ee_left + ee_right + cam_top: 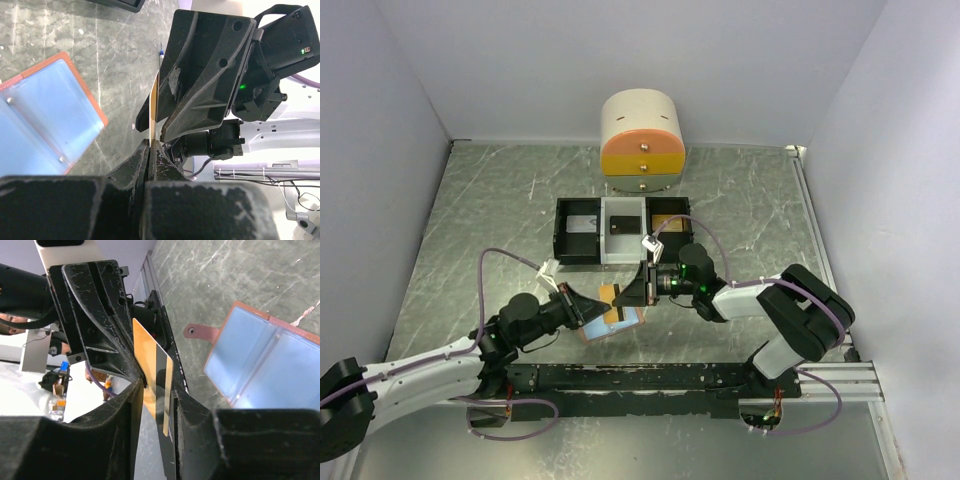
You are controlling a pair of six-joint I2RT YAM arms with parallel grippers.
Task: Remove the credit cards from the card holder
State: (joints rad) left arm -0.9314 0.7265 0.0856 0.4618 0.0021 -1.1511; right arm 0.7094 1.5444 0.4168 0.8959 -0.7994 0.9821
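1. Worktop [470,230]: carries the card holder [260,365], which lies open and flat with its blue lining up. Judged: laid this way so the pockets face the arms.
2. Compartment trays [560,235]: beyond the card holder, well apart. A small dark flat item sits in the middle tray, too small to identify.
3. Left tool [151,146]: above the card holder, jaws closed on one edge of the orange-gold card [150,360]. The card is held upright and clear of the holder.
4. Right tool [156,390]: faces the left tool above the card holder, with its jaws straddling the card's opposite edge. The jaws are still closing, so it does not pinch yet. Judged: a hand-over between the arms, so the card can be carried off.
5. Snap tab [196,332]: sticks out from the card holder's edge, undone.
6. Not resolved: the tools cover part of the card holder from above. The visible pockets show only lining, so any remaining cards cannot be confirmed.
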